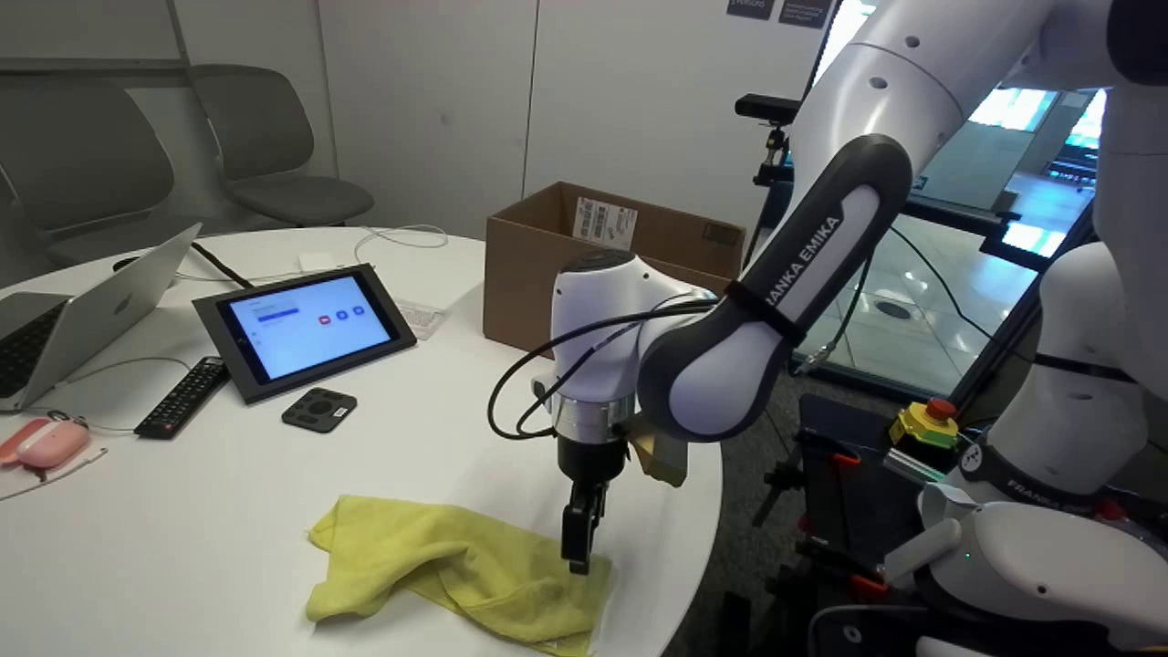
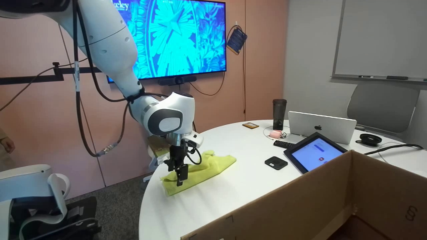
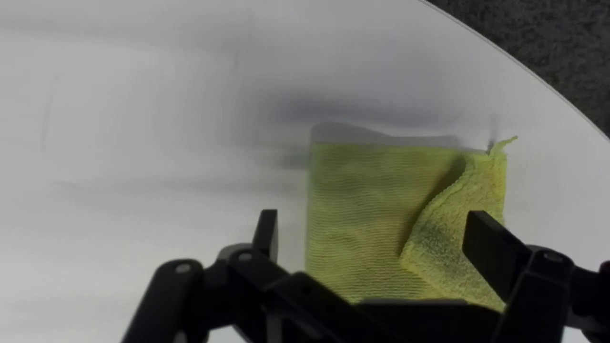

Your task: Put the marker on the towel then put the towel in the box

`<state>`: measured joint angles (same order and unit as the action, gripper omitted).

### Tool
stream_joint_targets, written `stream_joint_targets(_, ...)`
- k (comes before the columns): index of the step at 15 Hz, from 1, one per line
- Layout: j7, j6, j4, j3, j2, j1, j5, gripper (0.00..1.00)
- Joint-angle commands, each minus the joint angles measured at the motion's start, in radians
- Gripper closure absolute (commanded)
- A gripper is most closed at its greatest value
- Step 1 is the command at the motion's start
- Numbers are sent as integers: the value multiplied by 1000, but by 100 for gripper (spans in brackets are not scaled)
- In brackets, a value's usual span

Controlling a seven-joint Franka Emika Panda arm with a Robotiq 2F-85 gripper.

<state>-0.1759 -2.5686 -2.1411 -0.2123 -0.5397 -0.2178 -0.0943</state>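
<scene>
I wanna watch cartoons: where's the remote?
In an exterior view, the black remote lies at left on the white table, between the pink case and the tablet.

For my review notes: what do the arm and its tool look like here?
The arm is white with rounded segments, black trim and FRANKA EMIKA lettering. Black cables loop alongside, one with a metallic connector. Past a silver collar, the tool is black, with two blocky fingers.
</scene>
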Motion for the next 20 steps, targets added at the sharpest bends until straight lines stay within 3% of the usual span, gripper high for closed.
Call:
stream_joint_targets(1, -166, -99, -19, 67, -26, -75, -14, 0)
stream_joint_targets(8, -318, -139, -14, 163, -82, -167, 9, 0)
stream_joint_targets(9, -325, -133, -13, 170, -85, -175, 12, 6)
stream_joint_targets(10, -327, -127, -13, 172, -86, -178, 11, 27)
stream_joint_targets(12, -335, -122, -12, 176, -90, -184, 7, 32)
stream_joint_targets(20, -317, -99, -28, 157, -56, -162, -6, 97)
